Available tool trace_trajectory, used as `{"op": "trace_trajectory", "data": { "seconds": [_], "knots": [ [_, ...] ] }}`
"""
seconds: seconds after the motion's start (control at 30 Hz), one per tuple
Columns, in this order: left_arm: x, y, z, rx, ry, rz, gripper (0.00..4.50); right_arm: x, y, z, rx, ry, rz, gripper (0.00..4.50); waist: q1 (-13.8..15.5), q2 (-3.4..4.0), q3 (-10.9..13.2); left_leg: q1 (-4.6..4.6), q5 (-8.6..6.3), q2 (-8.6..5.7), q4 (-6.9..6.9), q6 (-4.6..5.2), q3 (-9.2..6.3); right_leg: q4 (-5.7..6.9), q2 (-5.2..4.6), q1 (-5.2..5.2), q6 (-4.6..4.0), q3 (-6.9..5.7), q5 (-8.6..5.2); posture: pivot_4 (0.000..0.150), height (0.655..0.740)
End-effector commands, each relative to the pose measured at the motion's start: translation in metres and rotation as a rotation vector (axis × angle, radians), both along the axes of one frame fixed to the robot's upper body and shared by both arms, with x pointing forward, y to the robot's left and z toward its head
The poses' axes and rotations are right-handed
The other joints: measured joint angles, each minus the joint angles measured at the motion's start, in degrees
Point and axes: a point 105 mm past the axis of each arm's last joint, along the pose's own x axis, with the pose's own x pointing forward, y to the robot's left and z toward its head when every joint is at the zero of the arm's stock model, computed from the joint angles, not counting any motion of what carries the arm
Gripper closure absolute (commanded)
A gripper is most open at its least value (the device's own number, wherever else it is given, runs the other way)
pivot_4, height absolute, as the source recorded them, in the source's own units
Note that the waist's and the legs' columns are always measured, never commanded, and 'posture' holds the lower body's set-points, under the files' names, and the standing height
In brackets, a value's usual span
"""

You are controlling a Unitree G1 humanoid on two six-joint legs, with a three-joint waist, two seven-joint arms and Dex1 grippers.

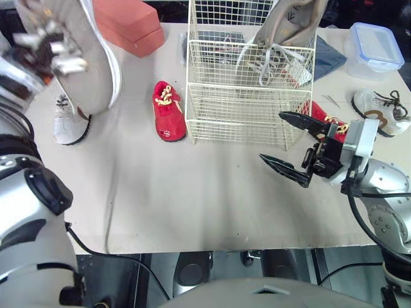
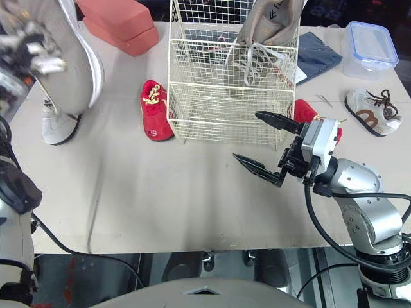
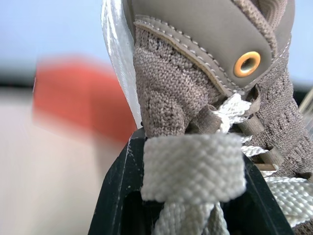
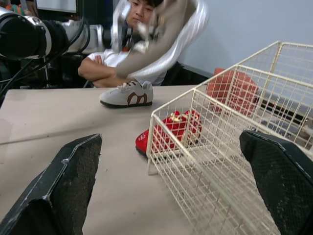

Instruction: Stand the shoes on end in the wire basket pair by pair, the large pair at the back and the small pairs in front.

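Note:
My left gripper (image 1: 48, 48) is raised at the far left, shut on a large taupe shoe (image 1: 93, 61); its laces and tongue (image 3: 195, 171) sit between the black fingers. The matching large shoe (image 1: 289, 29) stands on end at the back right of the wire basket (image 1: 244, 109). One small red shoe (image 1: 168, 110) lies just left of the basket, the other (image 1: 321, 117) to its right, partly behind my right gripper (image 1: 271, 136). That gripper is open and holds nothing, near the basket's front right corner. Small white shoes lie at the left (image 1: 69, 125) and far right (image 1: 380, 110).
A red-brown box (image 1: 128, 25) stands at the back left. A lidded plastic container (image 1: 374, 48) and a dark blue cloth (image 1: 327, 54) are at the back right. A person (image 4: 122, 58) sits with folded arms beyond the table's left side.

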Motion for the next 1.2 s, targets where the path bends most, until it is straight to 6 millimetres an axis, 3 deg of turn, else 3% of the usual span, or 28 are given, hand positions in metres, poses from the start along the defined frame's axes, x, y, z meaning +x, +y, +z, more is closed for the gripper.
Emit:
{"op": "trace_trajectory", "data": {
  "seconds": [0.03,0.27,0.33,0.63,0.87,1.2],
  "knots": [
    [-0.012,-0.026,0.054,0.048,-0.248,-0.047,3.73,-0.001,-0.002,0.015,0.048,-0.055,-0.01,0.0,-0.03,-0.01,0.0,0.0,0.0,0.0,0.01,0.0,0.0,0.01,0.0,0.0,0.0,-0.01,0.0,0.15,0.686],
    [-0.005,-0.094,0.1,0.044,-0.469,-0.077,3.73,0.007,-0.012,0.036,0.155,-0.113,-0.102,0.0,-0.11,-0.01,0.0,-0.02,0.0,-0.03,0.05,0.0,0.08,0.02,0.03,0.0,0.0,0.02,0.01,0.15,0.686],
    [-0.002,-0.123,0.109,0.061,-0.528,-0.086,3.73,0.009,-0.015,0.042,0.182,-0.127,-0.128,0.0,-0.02,-0.01,0.0,-0.02,0.0,-0.05,0.04,0.0,0.11,0.02,0.03,0.0,0.0,0.04,0.01,0.15,0.686],
    [0.007,-0.193,0.123,0.088,-0.697,-0.036,3.73,0.009,-0.018,0.049,0.216,-0.144,-0.176,0.0,-0.22,0.01,0.01,0.04,0.0,-0.04,-0.02,0.0,0.33,0.02,0.09,-0.02,0.0,0.09,0.01,0.15,0.686],
    [0.006,-0.215,0.117,0.046,-0.774,-0.01,3.73,0.009,-0.024,0.056,0.244,-0.158,-0.23,0.0,-0.19,0.0,0.01,0.03,-0.01,-0.06,-0.02,0.02,0.36,0.01,0.08,-0.02,0.0,0.1,0.01,0.15,0.686],
    [0.019,-0.23,0.086,0.148,-0.752,0.089,3.73,0.009,-0.024,0.059,0.256,-0.164,-0.243,0.0,-0.11,0.0,0.01,0.0,-0.04,-0.06,-0.03,0.07,0.36,-0.03,0.07,-0.02,0.01,0.08,0.01,0.15,0.686]
  ]
}}
